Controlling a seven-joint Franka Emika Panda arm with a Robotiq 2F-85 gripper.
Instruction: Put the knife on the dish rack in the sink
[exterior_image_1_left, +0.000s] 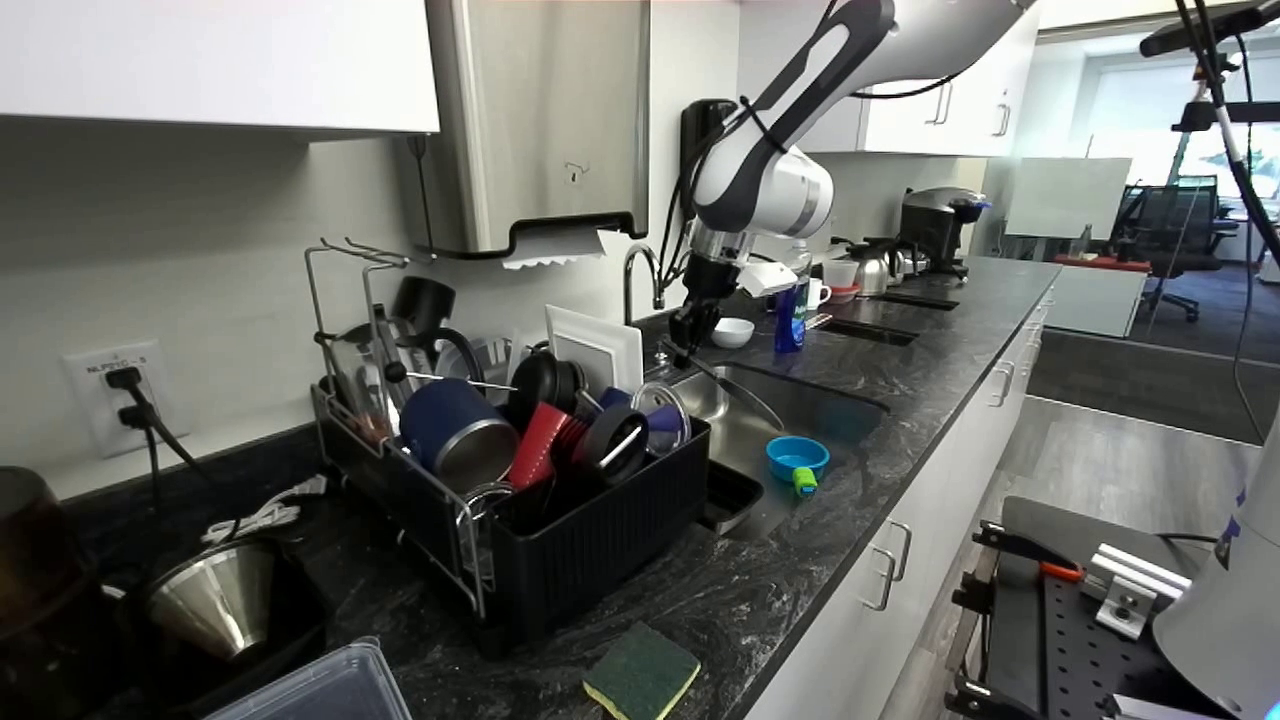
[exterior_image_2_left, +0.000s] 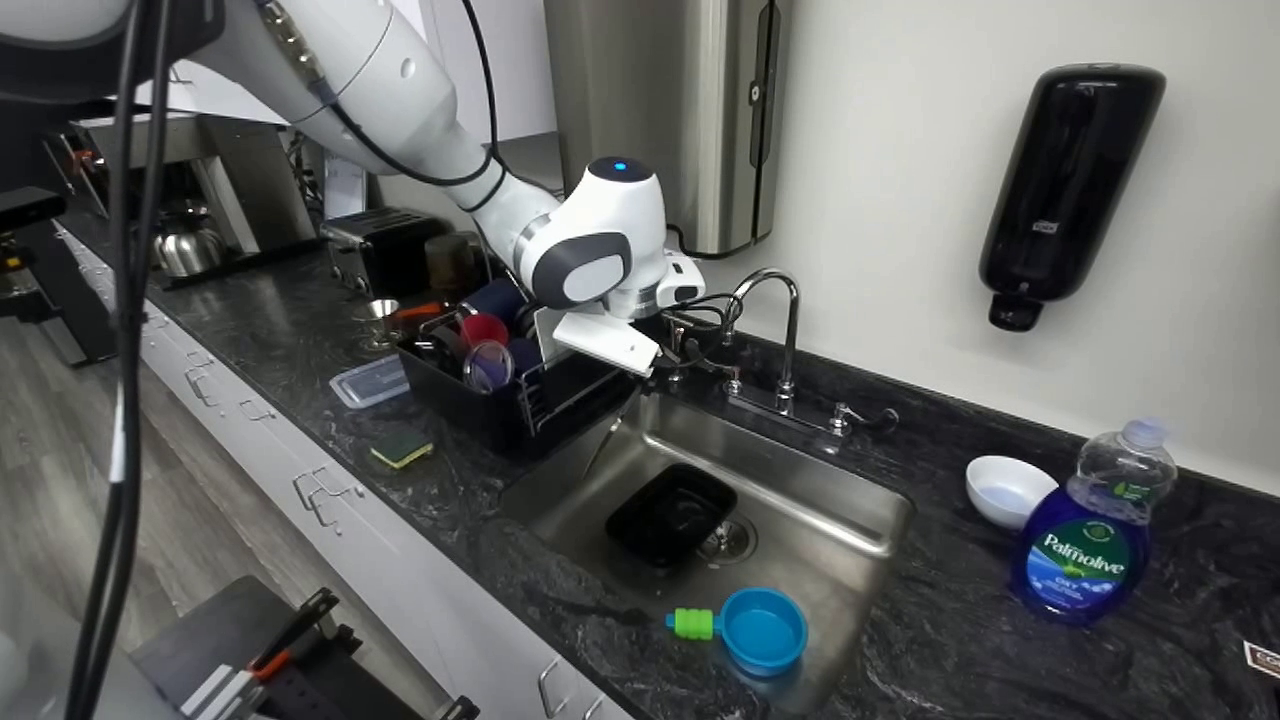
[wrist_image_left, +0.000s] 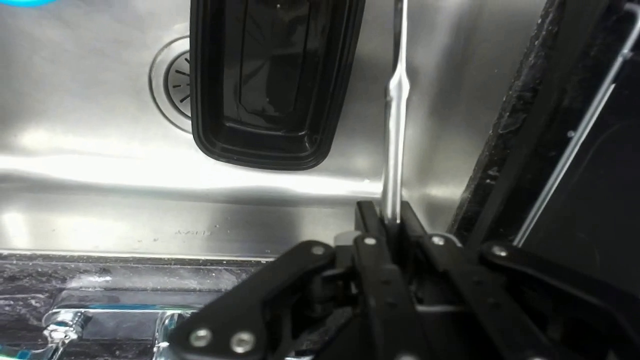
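Observation:
In the wrist view my gripper (wrist_image_left: 388, 212) is shut on the handle end of the silvery knife (wrist_image_left: 397, 112), whose blade runs away past the top of the picture. Over the rack-side part of the steel sink (exterior_image_2_left: 820, 550) the knife (exterior_image_2_left: 606, 440) slants downward, its tip low. I cannot tell whether the tip touches the basin. An exterior view has the gripper (exterior_image_1_left: 686, 338) near the tap, with the knife (exterior_image_1_left: 748, 394) angled out over the basin. Right beside the sink stands the black dish rack (exterior_image_1_left: 610, 535), crowded with cups, pots and utensils.
A black tray (exterior_image_2_left: 668, 515) lies in the sink by the drain, and a blue cup (exterior_image_2_left: 763, 630) with a green handle sits near the front. The chrome tap (exterior_image_2_left: 792, 330) rises behind. A white square dish (exterior_image_1_left: 600, 350) stands in the rack's sink side. A sponge (exterior_image_1_left: 643, 672) lies in front.

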